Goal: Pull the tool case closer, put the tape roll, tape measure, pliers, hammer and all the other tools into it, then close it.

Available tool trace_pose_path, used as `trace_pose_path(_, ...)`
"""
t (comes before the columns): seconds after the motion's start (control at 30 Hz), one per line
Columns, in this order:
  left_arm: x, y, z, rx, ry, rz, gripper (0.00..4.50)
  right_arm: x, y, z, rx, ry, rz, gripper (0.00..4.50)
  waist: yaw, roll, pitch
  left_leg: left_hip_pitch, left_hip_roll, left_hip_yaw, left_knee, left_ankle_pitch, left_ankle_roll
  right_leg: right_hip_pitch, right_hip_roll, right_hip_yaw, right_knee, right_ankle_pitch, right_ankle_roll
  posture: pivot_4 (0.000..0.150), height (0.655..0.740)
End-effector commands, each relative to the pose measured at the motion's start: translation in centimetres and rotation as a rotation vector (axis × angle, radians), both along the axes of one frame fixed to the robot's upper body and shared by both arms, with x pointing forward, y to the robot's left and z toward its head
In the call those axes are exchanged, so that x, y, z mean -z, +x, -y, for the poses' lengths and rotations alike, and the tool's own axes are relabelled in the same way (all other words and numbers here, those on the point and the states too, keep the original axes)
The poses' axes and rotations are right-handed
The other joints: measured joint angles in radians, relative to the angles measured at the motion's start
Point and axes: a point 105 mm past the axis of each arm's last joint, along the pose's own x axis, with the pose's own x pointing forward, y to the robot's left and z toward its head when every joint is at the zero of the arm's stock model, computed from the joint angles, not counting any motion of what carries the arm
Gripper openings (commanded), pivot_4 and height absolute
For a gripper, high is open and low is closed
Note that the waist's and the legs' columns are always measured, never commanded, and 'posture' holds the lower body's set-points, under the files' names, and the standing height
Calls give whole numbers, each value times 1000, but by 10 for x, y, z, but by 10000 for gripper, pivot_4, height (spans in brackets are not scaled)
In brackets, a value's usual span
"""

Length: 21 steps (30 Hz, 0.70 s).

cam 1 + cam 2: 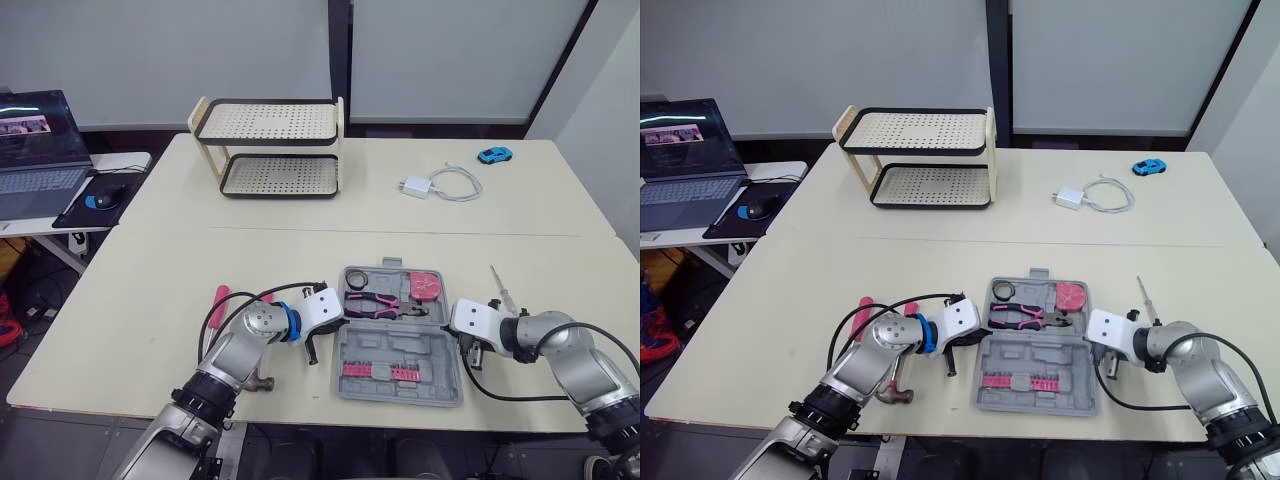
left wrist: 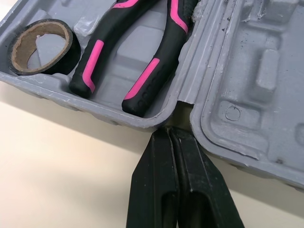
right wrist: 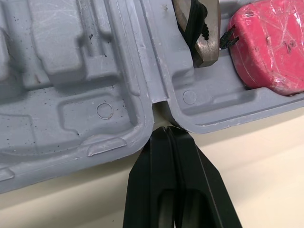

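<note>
The grey tool case (image 1: 349, 392) lies open near the table's front edge. Its far half holds a black tape roll (image 2: 40, 45), pink-and-black pliers (image 2: 137, 52) and a red tape measure (image 3: 268, 45). The near half carries a row of pink bits (image 1: 380, 371). My left gripper (image 2: 168, 133) is shut, its tip against the hinge notch on the case's left side. My right gripper (image 3: 166, 130) is shut too, with its tip at the hinge notch on the right side. A pink-handled hammer (image 1: 219, 298) lies left of the case, partly under my left arm. A thin screwdriver (image 1: 500, 287) lies to the right.
A two-tier rack (image 1: 270, 145) stands at the back left of the table. A white charger with cable (image 1: 440, 185) and a blue toy car (image 1: 493, 155) lie at the back right. A laptop (image 1: 35, 150) sits on a side table to the left.
</note>
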Motion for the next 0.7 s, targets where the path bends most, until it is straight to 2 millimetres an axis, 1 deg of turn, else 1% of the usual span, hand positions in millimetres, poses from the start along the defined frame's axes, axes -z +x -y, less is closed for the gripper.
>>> trace_pose_path(0.03, -4, 0, 14, 32, -17, 25, 506, -12, 4, -21, -76, 47, 63, 461, 0, 0, 0, 0, 0, 0, 0, 0, 0, 0, 0, 0, 0, 0, 0, 1500, 7400)
trace_pose_path(0.7, -2, 1, 6, 13, 3, 24, 506, -12, 7, -23, -79, 48, 70, 461, -1, 0, 0, 0, 0, 0, 0, 0, 0, 0, 0, 0, 0, 0, 0, 1500, 7400)
